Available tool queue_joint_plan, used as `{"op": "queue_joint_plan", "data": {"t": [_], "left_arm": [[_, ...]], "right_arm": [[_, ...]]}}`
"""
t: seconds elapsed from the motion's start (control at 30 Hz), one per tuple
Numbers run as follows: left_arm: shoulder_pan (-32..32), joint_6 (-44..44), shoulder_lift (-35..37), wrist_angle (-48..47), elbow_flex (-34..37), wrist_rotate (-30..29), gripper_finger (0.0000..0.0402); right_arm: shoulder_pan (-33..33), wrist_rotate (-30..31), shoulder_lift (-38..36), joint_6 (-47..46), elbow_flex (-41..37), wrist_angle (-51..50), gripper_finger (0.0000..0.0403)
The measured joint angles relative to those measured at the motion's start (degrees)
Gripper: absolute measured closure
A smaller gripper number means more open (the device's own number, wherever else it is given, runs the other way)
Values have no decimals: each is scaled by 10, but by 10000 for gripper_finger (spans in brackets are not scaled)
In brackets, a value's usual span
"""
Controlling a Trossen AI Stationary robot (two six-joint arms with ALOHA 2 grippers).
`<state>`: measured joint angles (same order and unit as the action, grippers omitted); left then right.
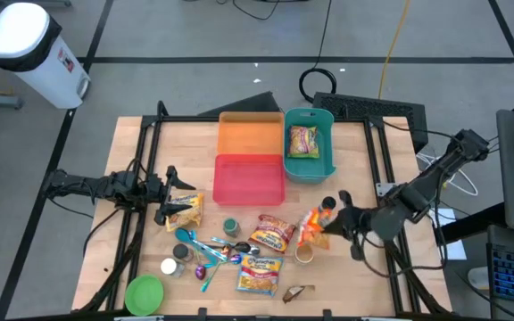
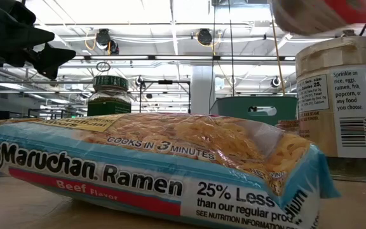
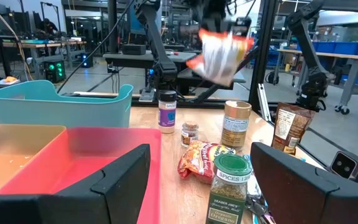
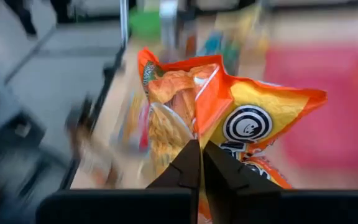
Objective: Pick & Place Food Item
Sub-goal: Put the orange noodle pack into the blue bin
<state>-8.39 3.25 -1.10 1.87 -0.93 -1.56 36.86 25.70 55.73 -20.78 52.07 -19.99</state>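
Note:
An orange snack bag (image 1: 311, 226) hangs over the table's near right part, with my right gripper (image 1: 328, 223) shut on it. The left wrist view shows the bag (image 3: 221, 53) in the air above the jars. The right wrist view shows its orange front (image 4: 241, 118) just past my right gripper (image 4: 201, 158). My left gripper (image 1: 169, 192) waits open at the table's left, level, pointing across the red bin (image 3: 92, 155). A teal bin (image 1: 327, 165) at the far middle holds a ramen packet (image 1: 302, 141). My right gripper pinches a crease in the bag's front (image 4: 197, 138) between its two shut fingers. It comes from the table's right, slanting a little downward. The bag is lifted clear of the table and hangs tilted from the hold (image 3: 219, 37).
An orange bin (image 1: 250, 134) and a red bin (image 1: 249, 178) stand beside the teal one. Ramen packets (image 1: 259, 276), spice jars (image 3: 229, 186), a can (image 1: 305, 254), a green bowl (image 1: 145, 292) and another snack bag (image 1: 184, 212) crowd the near half of the table.

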Motion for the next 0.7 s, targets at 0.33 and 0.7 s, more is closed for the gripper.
{"op": "queue_joint_plan", "data": {"t": [0.33,0.7], "left_arm": [[0,0,0,0,0,0,119],[0,0,0,0,0,0,119]], "right_arm": [[-204,-2,-5,112,0,103,402],[-500,-79,2,49,-70,187,400]]}}
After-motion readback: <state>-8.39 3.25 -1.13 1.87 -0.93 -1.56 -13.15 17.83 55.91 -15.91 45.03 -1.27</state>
